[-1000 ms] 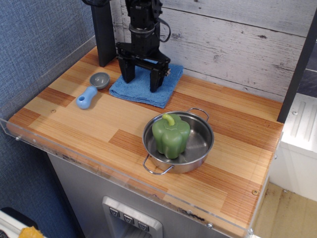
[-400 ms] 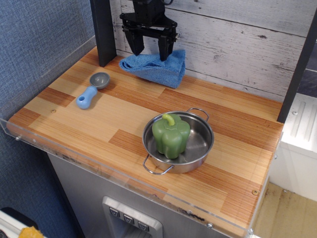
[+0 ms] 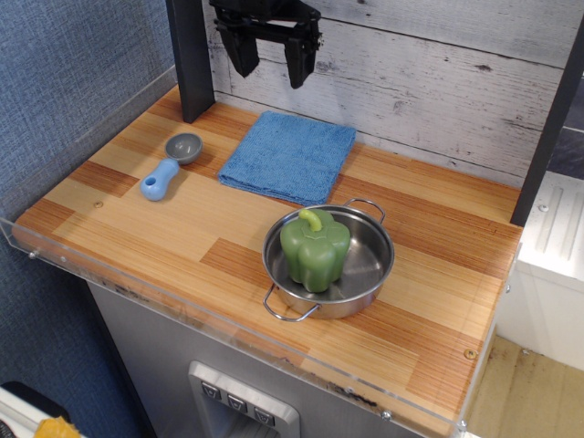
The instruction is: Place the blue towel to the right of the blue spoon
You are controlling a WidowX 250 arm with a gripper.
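Observation:
The blue towel point(image 3: 289, 156) lies flat on the wooden table, just right of the blue spoon point(image 3: 170, 164), which has a light-blue handle and a round grey bowl. My gripper point(image 3: 272, 66) is open and empty. It hangs high above the towel's far edge, in front of the white plank wall. Nothing touches the towel.
A steel pan point(image 3: 363, 270) with a green bell pepper point(image 3: 315, 249) stands in front of the towel, right of centre. A black post point(image 3: 190, 57) rises at the back left. A clear plastic rim point(image 3: 137, 292) edges the table's front and left.
The gripper rose from the towel, which lifted and bunched up with it. It has since let go, and the towel lies spread flat, slightly further right.

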